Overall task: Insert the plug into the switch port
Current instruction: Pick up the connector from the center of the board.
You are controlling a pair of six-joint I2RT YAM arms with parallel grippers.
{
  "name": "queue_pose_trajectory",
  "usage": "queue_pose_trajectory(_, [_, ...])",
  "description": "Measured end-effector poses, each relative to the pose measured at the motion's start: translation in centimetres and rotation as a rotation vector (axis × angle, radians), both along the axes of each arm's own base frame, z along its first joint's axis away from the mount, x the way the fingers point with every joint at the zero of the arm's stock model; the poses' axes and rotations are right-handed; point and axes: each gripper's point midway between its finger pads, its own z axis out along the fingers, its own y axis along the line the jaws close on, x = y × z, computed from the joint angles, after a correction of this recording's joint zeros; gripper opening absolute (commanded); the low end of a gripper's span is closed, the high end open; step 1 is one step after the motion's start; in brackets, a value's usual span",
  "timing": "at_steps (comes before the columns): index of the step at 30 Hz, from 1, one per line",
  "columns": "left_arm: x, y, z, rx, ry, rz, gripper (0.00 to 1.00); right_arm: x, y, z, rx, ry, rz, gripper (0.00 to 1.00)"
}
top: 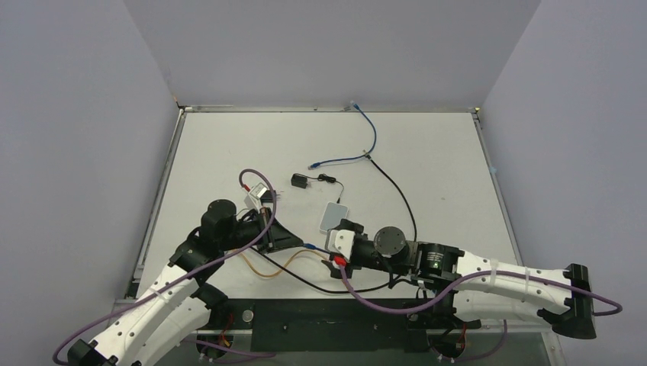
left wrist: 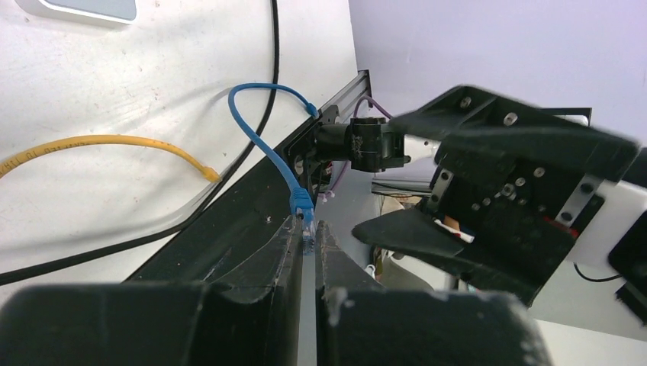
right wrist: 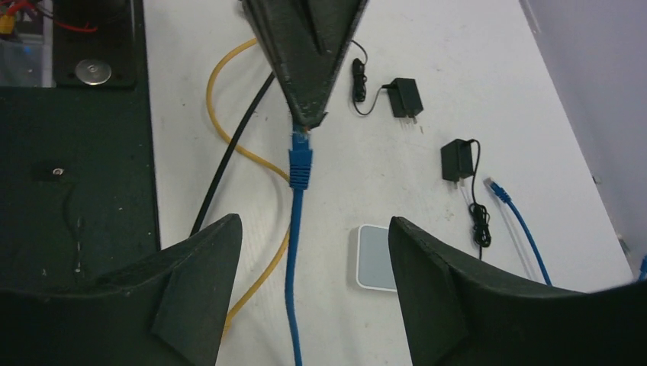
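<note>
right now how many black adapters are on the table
2. One adapter lies by the left tool, the other nearer the loose blue plug. Others may be hidden.

Top view: the two claws face each other near the middle of the tabletop (top: 427,152). The left claw (top: 296,242) pinches the plug (top: 311,246), whose cable (right wrist: 294,274) runs on between the spread fingers of the right claw (top: 330,250). The switch box (top: 334,216) lies flat just behind both claws. The power adapter (top: 299,181) lies behind and left of the box. A second cable (top: 371,137) lies farther back, toward the far edge.
</note>
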Motion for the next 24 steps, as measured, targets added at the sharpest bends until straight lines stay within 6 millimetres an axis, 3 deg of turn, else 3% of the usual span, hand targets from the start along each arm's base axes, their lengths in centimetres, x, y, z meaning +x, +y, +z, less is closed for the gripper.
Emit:
queue_pose_trajectory(8, [-0.4,0.1,-0.3,-0.018,0.032,0.006,0.0,-0.9,1.7,-3.3,-0.109,-0.006,0.082,0.48])
queue_pose_trajectory(24, [-0.9,-0.1,-0.2,-0.031,0.042,-0.021,0.0,-0.6,3.5,-3.8,-0.095,-0.01,0.106,0.25])
